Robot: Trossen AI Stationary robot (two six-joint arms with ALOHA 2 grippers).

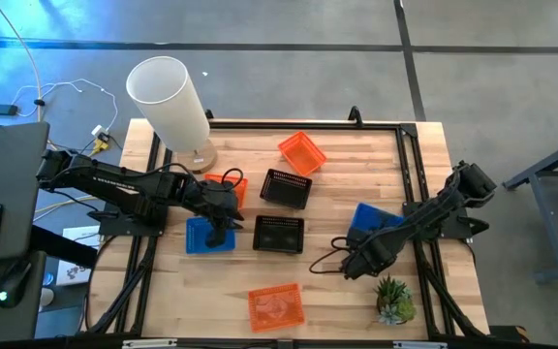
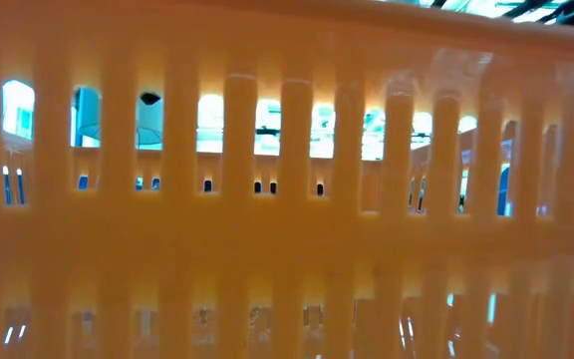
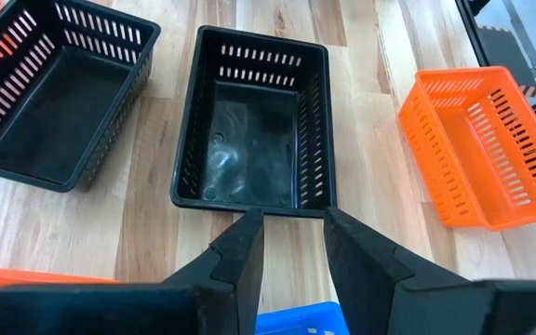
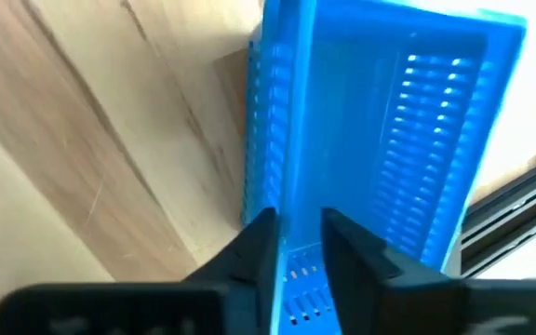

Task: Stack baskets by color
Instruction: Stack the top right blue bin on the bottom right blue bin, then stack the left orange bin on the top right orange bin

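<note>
Several baskets rest on their bottoms on the wooden table (image 1: 356,174). One orange basket (image 1: 301,153) is at the far middle, one (image 1: 276,306) at the near edge and one (image 1: 232,184) is partly under the left arm. Two black baskets (image 1: 286,188) (image 1: 279,234) sit in the middle. My left gripper (image 3: 294,219) hangs open over a blue basket (image 1: 201,237), pointing at the nearer black basket (image 3: 254,130). My right gripper (image 4: 298,223) is open and points down. Its fingers stand on either side of a long side wall (image 4: 296,274) of a second blue basket (image 4: 389,112).
A tall white cylinder (image 1: 170,97) stands at the table's far left corner. A small green plant (image 1: 393,301) sits at the near right corner, close to my right gripper (image 1: 355,264). The near orange basket's slotted wall (image 2: 287,199) fills the low view.
</note>
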